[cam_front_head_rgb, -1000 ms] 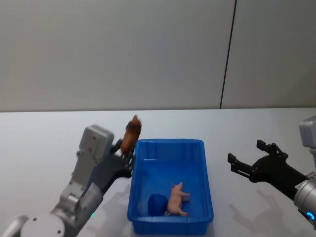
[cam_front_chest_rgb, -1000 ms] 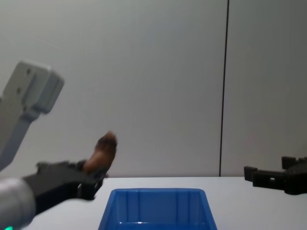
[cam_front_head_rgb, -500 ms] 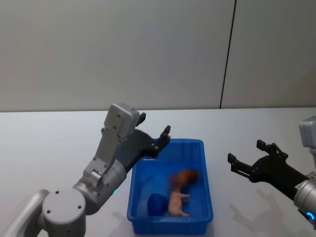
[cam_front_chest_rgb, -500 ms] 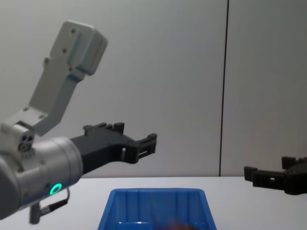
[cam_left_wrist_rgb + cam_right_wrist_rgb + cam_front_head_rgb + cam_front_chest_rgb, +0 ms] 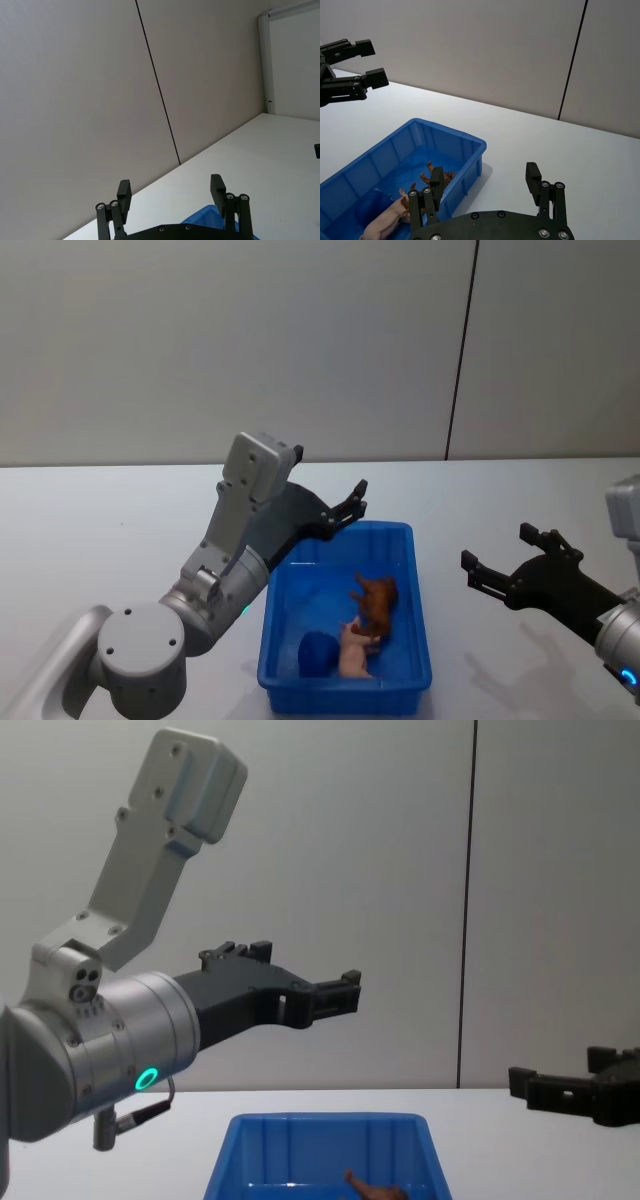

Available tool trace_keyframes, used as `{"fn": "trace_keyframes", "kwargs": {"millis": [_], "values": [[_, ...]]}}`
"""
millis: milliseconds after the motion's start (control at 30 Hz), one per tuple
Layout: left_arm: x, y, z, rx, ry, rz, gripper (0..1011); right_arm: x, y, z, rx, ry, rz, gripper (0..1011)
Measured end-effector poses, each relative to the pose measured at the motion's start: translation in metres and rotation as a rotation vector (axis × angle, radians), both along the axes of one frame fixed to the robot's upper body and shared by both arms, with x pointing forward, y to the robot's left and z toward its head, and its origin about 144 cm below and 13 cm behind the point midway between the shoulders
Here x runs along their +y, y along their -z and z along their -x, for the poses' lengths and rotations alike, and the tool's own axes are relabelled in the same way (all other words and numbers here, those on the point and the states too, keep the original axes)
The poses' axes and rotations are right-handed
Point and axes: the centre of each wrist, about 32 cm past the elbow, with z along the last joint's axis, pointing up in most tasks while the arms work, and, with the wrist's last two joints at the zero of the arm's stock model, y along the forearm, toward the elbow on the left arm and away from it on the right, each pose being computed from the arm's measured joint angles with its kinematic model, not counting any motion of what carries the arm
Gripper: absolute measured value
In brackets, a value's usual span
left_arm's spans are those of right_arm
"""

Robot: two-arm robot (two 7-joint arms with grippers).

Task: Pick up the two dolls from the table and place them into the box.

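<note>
Blue plastic, thick-rimmed, the box (image 5: 415,610) sits on the white counter (image 5: 100,530) with both dolls inside: we see the reddish-brown toy animal (image 5: 377,601) lying against the pale pink pig (image 5: 352,656), and a dark blue round object (image 5: 317,653) just beside the pig. Our left end effector (image 5: 352,505) hangs above the box's far rim, fingers spread wide and holding nothing. Our right end effector (image 5: 497,562) hovers over the counter to the right of the box, apart from it, fingers likewise wide and empty.
</note>
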Motion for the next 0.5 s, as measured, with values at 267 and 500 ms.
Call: {"fn": "trace_keyframes", "kwargs": {"millis": [267, 500], "values": [[-0.0017, -0.0021, -0.0022, -0.011, 0.006, 0.003, 1001, 0.0, 0.0, 0.0, 0.0, 0.0, 0.0, 1001], [-0.0024, -0.0034, -0.0034, -0.017, 0.008, 0.004, 1001, 0.0, 0.0, 0.0, 0.0, 0.0, 0.0, 1001]]}}
